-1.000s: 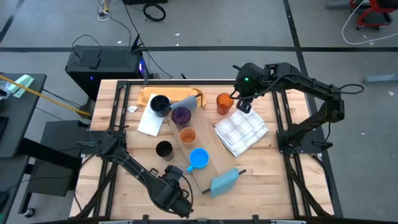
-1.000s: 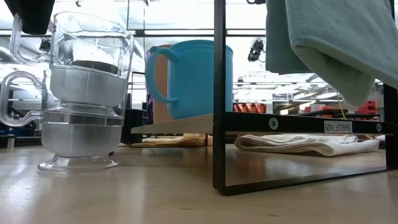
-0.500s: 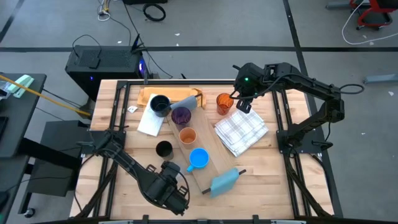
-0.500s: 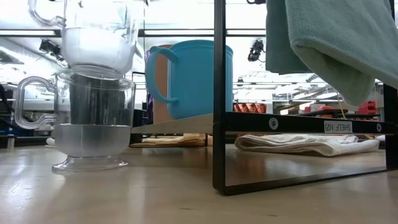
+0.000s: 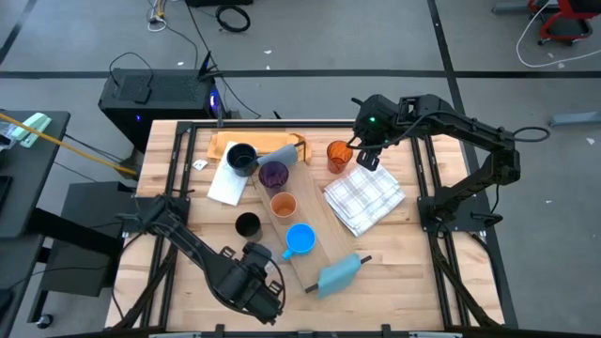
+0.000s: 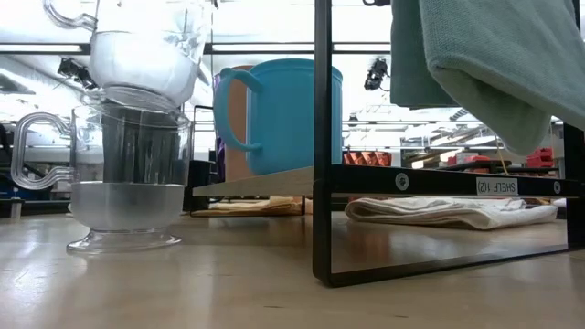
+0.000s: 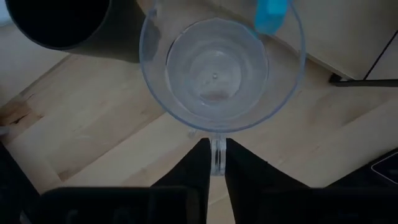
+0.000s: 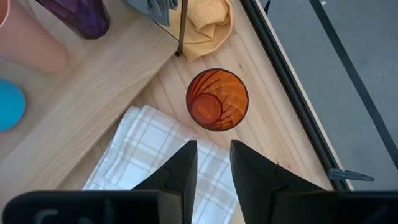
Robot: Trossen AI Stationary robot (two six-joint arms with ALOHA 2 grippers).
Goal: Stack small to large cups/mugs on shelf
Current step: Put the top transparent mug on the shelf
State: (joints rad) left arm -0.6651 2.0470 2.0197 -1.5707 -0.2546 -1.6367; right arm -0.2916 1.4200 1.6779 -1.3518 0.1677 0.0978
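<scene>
Glass mug (image 7: 214,68), clear, pinched by its thin handle between the narrow jaws of the left gripper (image 7: 214,155), near the table's front left edge and just beside the black cup (image 7: 62,22). Hangs tilted in the low view, directly over a second clear glass (image 6: 128,174) that stands on the table (image 5: 394,282); cannot tell whether touching its rim or barely clear of it. Could swing or twist about so slim a hold, since all the weight sits beyond the fingertips. Could clip the lower glass's rim on any sideways move and tip it over. Could knock the black cup on the way to the shelf (image 5: 324,235), close by toward the middle, where the bright blue mug (image 5: 300,238), an orange cup (image 5: 284,205) and the purple tumbler (image 5: 273,174) leave little room. Farther off, right gripper (image 8: 213,152) poised above the other orange cup (image 8: 217,99) beside the checked cloth (image 8: 149,155), jaws narrowly parted, holding nothing; too narrow, probably, to pass over that rim without bumping it.
</scene>
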